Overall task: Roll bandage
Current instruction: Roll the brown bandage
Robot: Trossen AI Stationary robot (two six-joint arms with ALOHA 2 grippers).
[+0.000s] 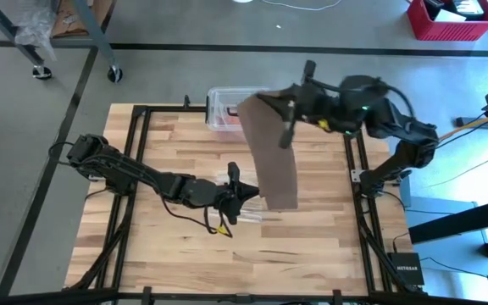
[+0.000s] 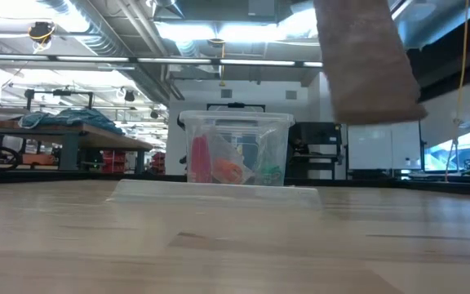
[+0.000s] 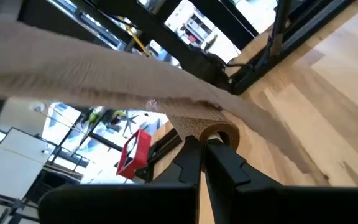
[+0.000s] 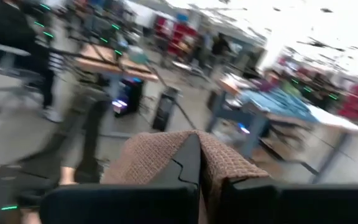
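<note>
- Bandage (image 1: pixel 271 152): brown fabric strip, stretched in the air between the two grippers. In the high view it runs from about 12 o'clock of the table centre, near the far edge, down to the centre.
- Right gripper (image 1: pixel 288 123): raised over the far part of the table, at roughly 1 o'clock from the centre. Fingers pressed together on the upper end of the bandage; in the right wrist view the woven brown fabric (image 4: pixel 166 158) drapes to both sides of the closed fingers (image 4: pixel 188 165).
- Left gripper (image 1: pixel 246 191): at table centre, arm reaching in from 9 o'clock. Fingers pressed together, pinching the lower end of the bandage, where the left wrist view shows a small rolled-up core (image 3: pixel 219 134) at the fingertips (image 3: pixel 194 155), the loose strip leading away from it.
- Low view: the free span of the bandage (image 2: pixel 365 61) hangs above the tabletop, at 1 o'clock from the box.
- Clear plastic box (image 1: pixel 224 108): stands at the far edge of the wooden table (image 1: pixel 312 254), just beside the upper part of the strip; coloured items inside, not identifiable.
- Clear plastic lid or shallow tray: lies flat on the table in front of the box.
</note>
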